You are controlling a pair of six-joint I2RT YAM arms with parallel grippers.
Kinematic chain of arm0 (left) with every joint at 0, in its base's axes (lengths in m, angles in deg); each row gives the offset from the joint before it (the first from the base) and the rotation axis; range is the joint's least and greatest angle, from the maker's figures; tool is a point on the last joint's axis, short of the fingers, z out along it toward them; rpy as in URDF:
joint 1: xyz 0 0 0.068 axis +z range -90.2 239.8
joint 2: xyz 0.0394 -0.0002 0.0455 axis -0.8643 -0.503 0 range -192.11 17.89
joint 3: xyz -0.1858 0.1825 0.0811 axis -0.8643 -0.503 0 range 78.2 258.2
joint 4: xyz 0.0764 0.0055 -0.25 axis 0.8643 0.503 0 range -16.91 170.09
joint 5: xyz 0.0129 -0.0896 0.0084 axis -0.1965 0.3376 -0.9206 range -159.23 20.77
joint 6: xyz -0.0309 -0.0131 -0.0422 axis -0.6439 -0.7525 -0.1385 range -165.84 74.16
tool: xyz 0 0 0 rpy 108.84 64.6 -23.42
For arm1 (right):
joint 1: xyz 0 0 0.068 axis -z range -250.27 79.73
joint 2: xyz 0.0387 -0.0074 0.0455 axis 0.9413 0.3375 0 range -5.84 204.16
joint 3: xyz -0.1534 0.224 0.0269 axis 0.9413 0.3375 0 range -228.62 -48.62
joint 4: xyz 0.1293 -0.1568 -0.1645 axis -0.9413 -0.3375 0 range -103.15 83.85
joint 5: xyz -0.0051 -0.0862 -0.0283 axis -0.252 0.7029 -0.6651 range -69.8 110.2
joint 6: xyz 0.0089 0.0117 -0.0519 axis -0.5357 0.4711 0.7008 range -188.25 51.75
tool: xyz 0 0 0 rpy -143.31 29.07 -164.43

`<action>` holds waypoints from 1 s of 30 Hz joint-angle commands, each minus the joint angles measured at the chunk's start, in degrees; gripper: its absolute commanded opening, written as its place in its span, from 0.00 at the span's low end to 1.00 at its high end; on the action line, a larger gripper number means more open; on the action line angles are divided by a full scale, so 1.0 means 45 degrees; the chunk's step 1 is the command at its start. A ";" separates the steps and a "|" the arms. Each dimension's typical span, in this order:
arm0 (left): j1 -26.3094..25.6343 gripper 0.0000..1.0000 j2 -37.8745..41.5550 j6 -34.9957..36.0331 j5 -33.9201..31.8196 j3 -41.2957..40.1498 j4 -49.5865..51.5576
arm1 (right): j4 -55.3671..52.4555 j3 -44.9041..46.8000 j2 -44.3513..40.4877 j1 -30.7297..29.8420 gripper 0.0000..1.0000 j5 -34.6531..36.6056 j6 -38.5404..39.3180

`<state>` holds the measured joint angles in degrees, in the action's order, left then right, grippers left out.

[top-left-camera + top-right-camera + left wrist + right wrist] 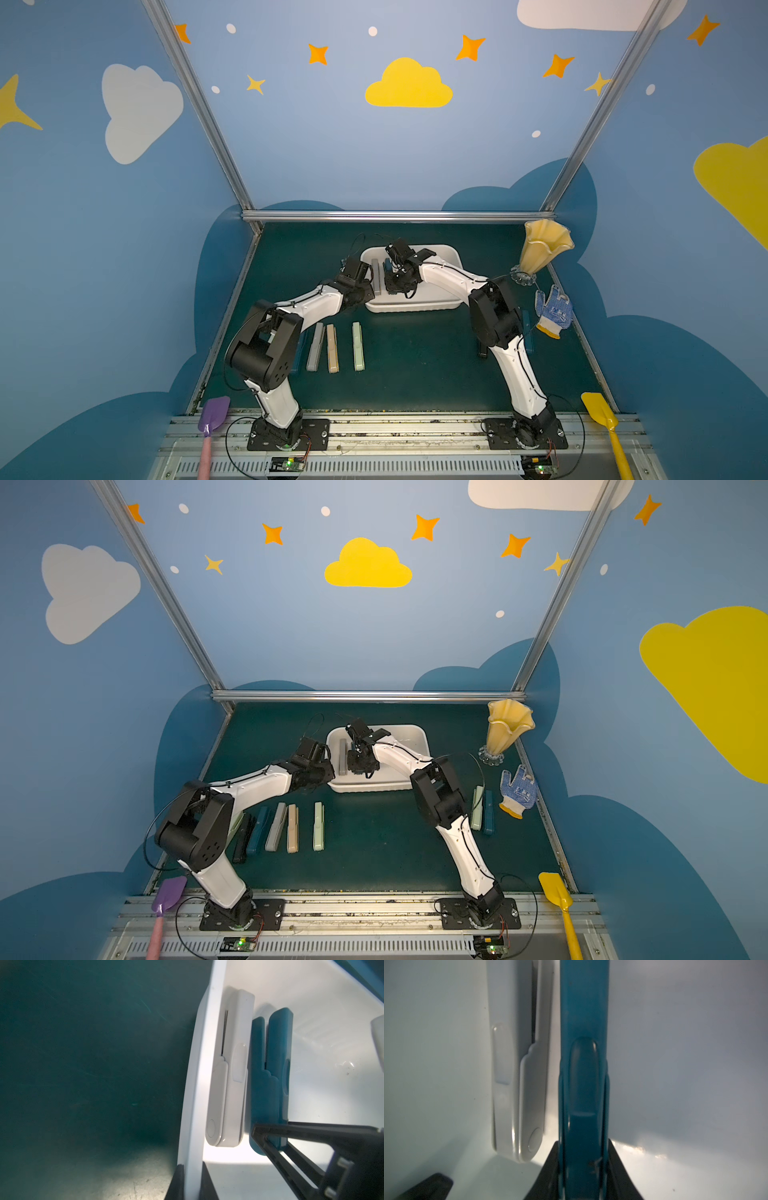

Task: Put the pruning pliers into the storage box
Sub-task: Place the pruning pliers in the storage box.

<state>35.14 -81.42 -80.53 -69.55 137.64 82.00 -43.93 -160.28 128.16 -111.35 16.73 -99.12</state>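
Nearer than the storage box (415, 308), a row of pruning pliers (292, 828) lies on the mat (415, 365). At the box's left rim, the left gripper (191, 1180) pinches the wall. Inside the box, the right gripper (583, 1167) clamps the teal plier (583, 1022). The plier's long axis runs near-to-far, parallel to and just beside the grey plier (517, 1064), so letting go looks like the next move.

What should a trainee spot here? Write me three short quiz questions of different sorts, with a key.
1. True or false: the left gripper has its jaws shut on the rim of the storage box.
2. Which pliers does the right gripper hold? A grey; B teal-blue; C beige.
3. Fill in: the grey pliers lie ____ the storage box.
Key: 1 true; 2 B, the teal-blue pliers; 3 inside.
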 commanded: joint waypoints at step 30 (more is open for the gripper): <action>0.0032 0.13 0.0471 0.0106 0.0069 -0.0117 -0.0339 | 0.0534 -0.0856 0.0380 0.0064 0.36 -0.0415 -0.1026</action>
<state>35.16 -80.90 -80.36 -69.55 137.53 81.89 -42.18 -163.71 130.74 -111.31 16.27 -102.55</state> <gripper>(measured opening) 0.131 0.363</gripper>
